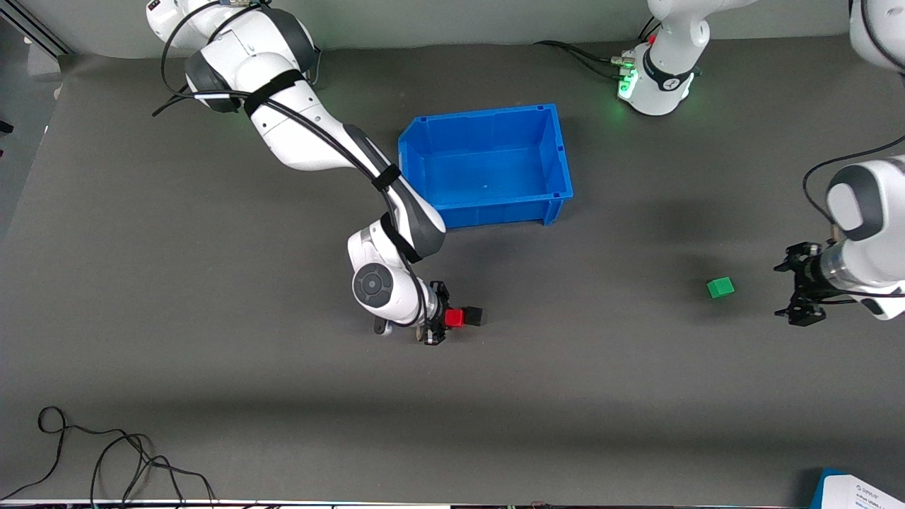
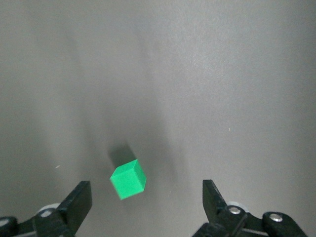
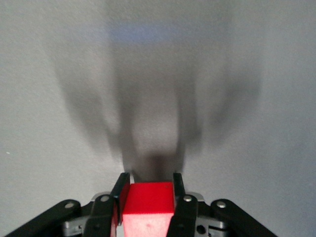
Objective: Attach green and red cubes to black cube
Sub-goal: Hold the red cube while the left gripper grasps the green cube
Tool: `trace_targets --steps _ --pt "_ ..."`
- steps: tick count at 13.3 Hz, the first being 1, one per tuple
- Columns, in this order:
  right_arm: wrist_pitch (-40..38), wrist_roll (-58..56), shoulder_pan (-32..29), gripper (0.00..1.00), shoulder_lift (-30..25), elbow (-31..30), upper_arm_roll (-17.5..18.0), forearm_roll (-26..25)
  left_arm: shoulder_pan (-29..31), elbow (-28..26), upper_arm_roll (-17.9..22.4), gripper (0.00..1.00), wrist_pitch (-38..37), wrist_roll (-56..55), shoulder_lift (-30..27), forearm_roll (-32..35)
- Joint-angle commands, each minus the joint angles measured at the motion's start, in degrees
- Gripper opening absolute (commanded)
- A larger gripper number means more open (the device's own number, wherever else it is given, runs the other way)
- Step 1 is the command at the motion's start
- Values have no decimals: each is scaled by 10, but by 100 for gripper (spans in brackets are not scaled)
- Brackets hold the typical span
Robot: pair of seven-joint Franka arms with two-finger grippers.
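My right gripper [image 1: 447, 317] is shut on the red cube [image 1: 454, 317], low over the middle of the table. The black cube [image 1: 474, 315] touches the red cube's side toward the left arm's end. In the right wrist view the red cube [image 3: 148, 198] sits between the fingers [image 3: 120, 190]; the black cube is not clear there. The green cube [image 1: 720, 287] lies alone on the table toward the left arm's end. My left gripper [image 1: 782, 290] is open and empty beside it. In the left wrist view the green cube [image 2: 128, 179] lies just ahead of the open gripper [image 2: 146, 197], nearer one finger [image 2: 79, 198].
An empty blue bin [image 1: 558, 152] stands farther from the front camera than the red and black cubes. Loose black cables [image 1: 106, 459] lie at the near edge toward the right arm's end. A white and blue box [image 1: 859, 491] shows at the near corner toward the left arm's end.
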Motion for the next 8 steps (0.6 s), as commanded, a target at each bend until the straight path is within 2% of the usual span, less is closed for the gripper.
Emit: trace_targets --steps 1,3,8 --pt "4 12 13 18 19 15 -7 3 1 -39 -1 99 71 -88 15 7" --pt "4 12 13 18 20 17 -7 3 -2 -36 -1 99 89 -144 30 7" --pt "12 12 11 18 20 33 -6 4 3 -39 3 99 76 -213 50 8"
